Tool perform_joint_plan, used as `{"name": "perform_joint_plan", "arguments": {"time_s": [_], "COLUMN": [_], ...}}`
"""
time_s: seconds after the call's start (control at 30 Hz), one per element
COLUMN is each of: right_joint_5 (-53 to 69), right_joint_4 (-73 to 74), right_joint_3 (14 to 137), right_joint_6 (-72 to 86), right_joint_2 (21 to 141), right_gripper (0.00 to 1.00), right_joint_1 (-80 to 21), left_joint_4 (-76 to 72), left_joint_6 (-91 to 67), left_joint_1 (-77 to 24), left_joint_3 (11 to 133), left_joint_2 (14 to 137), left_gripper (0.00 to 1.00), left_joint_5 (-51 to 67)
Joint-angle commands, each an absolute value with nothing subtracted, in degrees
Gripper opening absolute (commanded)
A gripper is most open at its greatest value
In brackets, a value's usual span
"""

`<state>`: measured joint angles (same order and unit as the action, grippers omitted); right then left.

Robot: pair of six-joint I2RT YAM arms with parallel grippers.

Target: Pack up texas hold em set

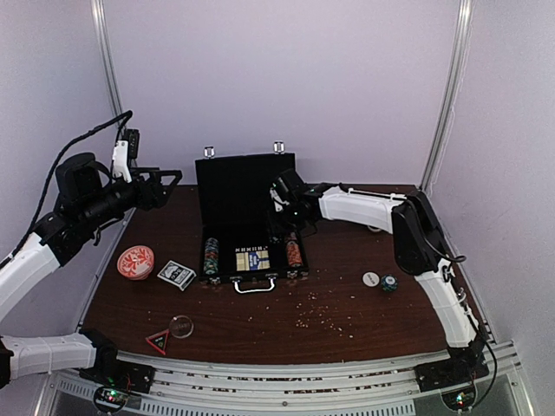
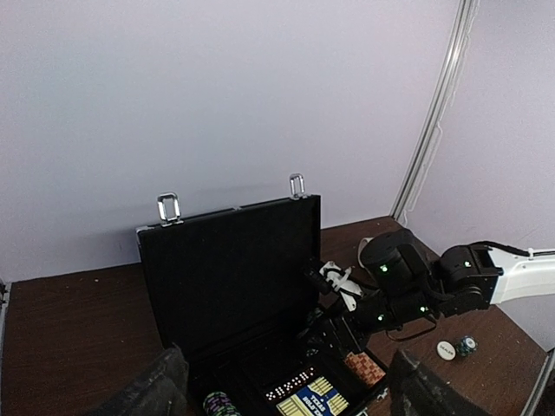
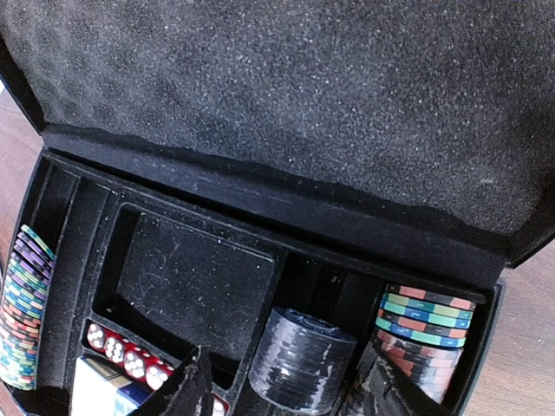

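Note:
The black briefcase stands open mid-table with its lid upright; it also shows in the left wrist view. Inside are striped chip stacks at the left and right, red dice and a blue-yellow card deck. My right gripper reaches into the tray. It is open, its fingers either side of a black wrapped chip stack, with a gap on the left. My left gripper is open and empty, held high at the left, facing the case.
A boxed card deck lies left of the case, beside the orange-red round dish. A white button and a small chip stack lie at the right. A clear disc and a red triangle lie near the front left. Crumbs dot the front.

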<state>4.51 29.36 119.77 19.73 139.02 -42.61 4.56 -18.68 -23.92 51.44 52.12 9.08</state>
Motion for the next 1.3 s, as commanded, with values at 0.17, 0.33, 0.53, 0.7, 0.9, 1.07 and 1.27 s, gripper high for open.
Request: {"name": "perform_joint_plan", "arguments": {"time_s": [0.17,0.33,0.53,0.7,0.9,1.07,1.27], "right_joint_5": [0.66,-4.56,-9.71,-10.54,-12.6,-12.45,-11.28], "right_joint_4": [25.34,20.01,22.74,26.96,28.18,27.23,27.4], "right_joint_3": [103.02,83.05,67.84,64.22,60.58,57.93,56.95], "right_joint_6": [15.61,19.6,24.29,25.76,27.67,28.64,28.7], "right_joint_2": [120.46,105.85,98.71,98.42,98.72,98.57,99.1], "right_gripper": [0.59,0.61,0.61,0.6,0.59,0.59,0.6], "right_joint_1": [-44.32,-44.05,-40.39,-37.25,-35.86,-34.45,-33.63], "left_joint_4": [2.72,2.66,2.66,2.72,2.72,2.65,2.64], "left_joint_6": [-17.67,-17.89,-18.01,-18.1,-18.15,-18.32,-18.76], "left_joint_1": [-23.55,-23.53,-23.52,-23.51,-23.49,-23.5,-23.53], "left_joint_3": [52.7,52.67,52.64,52.58,52.57,52.64,52.64], "left_joint_2": [52.62,53.2,53.81,53.82,53.8,53.97,54.24], "left_gripper": [0.82,0.82,0.82,0.82,0.82,0.82,0.82], "left_joint_5": [8.35,8.7,9.05,9.05,9.34,9.61,10.28]}}
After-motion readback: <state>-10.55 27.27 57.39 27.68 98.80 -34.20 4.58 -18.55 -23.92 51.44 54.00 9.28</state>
